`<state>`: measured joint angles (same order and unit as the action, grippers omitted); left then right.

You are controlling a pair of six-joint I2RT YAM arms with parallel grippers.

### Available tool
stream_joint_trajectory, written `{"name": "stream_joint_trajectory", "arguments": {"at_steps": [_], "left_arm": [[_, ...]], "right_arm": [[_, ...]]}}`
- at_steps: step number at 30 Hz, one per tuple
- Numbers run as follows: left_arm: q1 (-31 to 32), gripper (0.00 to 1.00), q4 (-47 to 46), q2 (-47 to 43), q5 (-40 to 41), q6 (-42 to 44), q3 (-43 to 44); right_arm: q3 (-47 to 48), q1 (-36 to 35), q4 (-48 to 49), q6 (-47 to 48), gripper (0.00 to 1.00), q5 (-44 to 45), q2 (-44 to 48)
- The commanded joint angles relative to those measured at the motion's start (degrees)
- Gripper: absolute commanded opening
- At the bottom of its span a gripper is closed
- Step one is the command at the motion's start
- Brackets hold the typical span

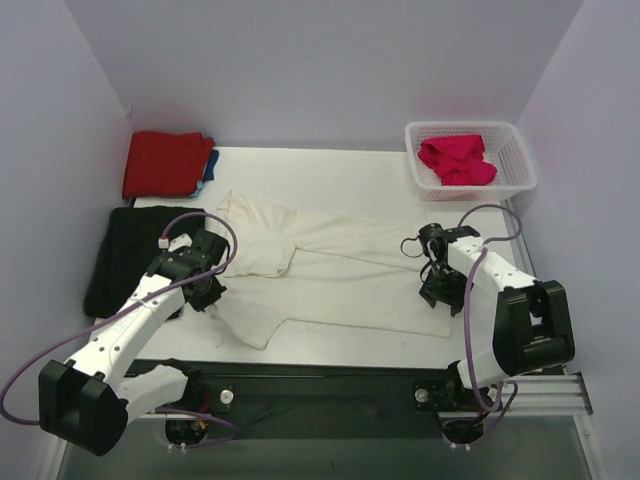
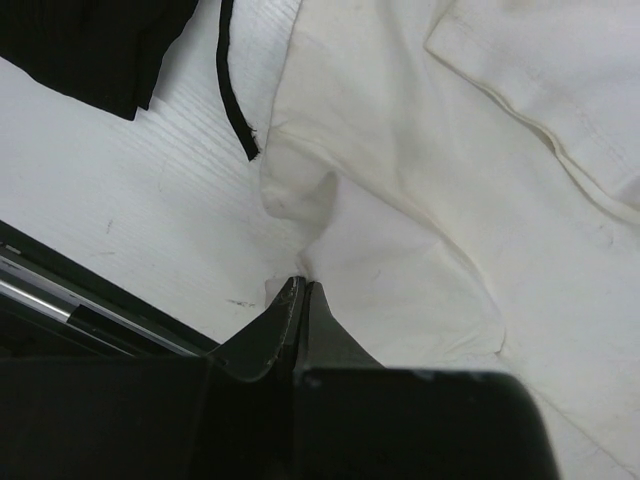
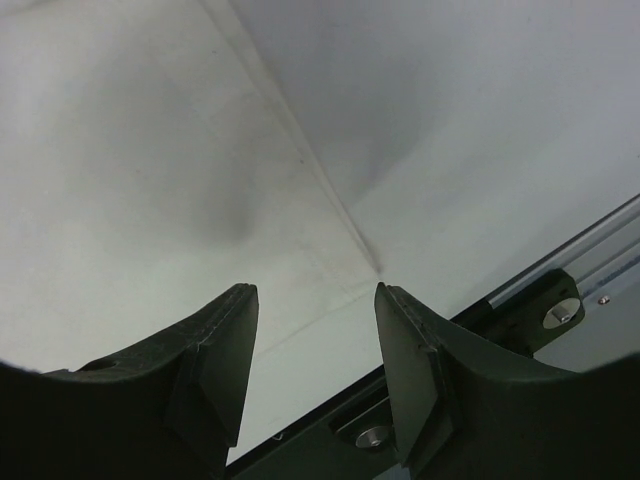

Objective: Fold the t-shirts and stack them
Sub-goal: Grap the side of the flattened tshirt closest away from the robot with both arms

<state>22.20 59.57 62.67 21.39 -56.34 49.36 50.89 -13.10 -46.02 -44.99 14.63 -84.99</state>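
near edge first: left gripper (image 2: pixel 300 290) is clenched, jaws pressed flat together, tips right at the near left edge of the cream t-shirt (image 1: pixel 330 270). the cloth puckers toward the tips. can't tell if any fabric is actually nipped between them.

right gripper (image 3: pixel 315 330) is released, jaws well apart with nothing between them. it hangs over the shirt's near right corner, just inside the table's metal rail (image 3: pixel 560 290). can't tell if the fingers (image 3: pixel 225 350) touch the cloth.

the cream shirt lies spread and wrinkled across the middle of the table (image 1: pixel 360 170), between the two grippers, one sleeve folded over its body on the left.

the left wrist view alone shows the pucker at the tips and a thin black strip (image 2: pixel 235 90) on the bare table beside the shirt. the right wrist view alone shows the hem line running to the corner. the top view alone shows the whole layout.

a black cloth (image 1: pixel 130 255) lies just left of the left arm. at the far left a folded red t-shirt (image 1: pixel 165 165) sits on a blue one (image 1: pixel 208 172). at the far right a white basket (image 1: pixel 520 165) holds a crumpled magenta t-shirt (image 1: pixel 457 160).
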Motion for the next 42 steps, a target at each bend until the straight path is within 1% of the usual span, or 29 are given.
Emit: {"name": "stream_joint_trajectory", "arguments": {"at_steps": [1,8,10,12,17,25,28,29,30,35,42], "left_arm": [[0.3,0.00,-0.3,0.5,1.3,1.8,3.0],[0.3,0.00,-1.6,1.4,0.6,3.8,3.6],[0.3,0.00,-2.0,1.6,0.3,4.0,3.8],[0.3,0.00,-2.3,1.8,0.1,4.5,3.7],[0.3,0.00,-2.4,2.0,-0.3,4.8,3.6],[0.3,0.00,-1.3,1.7,-0.4,4.9,4.2],[0.3,0.00,-0.4,1.3,0.1,4.8,4.6],[0.3,0.00,-0.3,1.0,0.3,4.8,4.9],[0.3,0.00,0.4,1.0,0.5,4.8,5.1],[0.2,0.00,1.9,0.3,1.8,4.9,8.2],[0.2,0.00,2.3,1.0,2.7,5.9,13.0]], "right_arm": [[-2.8,1.6,-4.1,-3.7,0.51,1.5,3.3],[-9.0,4.1,-3.6,-5.5,0.51,-2.1,9.1],[-11.5,5.0,-2.5,-5.9,0.49,-3.6,9.5],[-12.7,6.4,-1.4,-5.8,0.44,-4.3,9.1],[-13.6,8.1,2.6,-4.4,0.38,-4.7,5.9],[-14.4,10.2,6.7,-2.6,0.36,-4.8,2.6],[-14.6,11.4,7.2,-1.9,0.26,-5.8,2.5],[-14.6,11.8,7.2,-1.7,0.10,-6.5,2.5],[-14.6,12.0,7.1,-1.5,0.01,-7.2,2.6],[-14.7,12.0,6.1,-1.9,0.00,-7.3,5.8],[-10.3,12.2,2.0,-1.9,0.00,-4.7,10.6]]}}
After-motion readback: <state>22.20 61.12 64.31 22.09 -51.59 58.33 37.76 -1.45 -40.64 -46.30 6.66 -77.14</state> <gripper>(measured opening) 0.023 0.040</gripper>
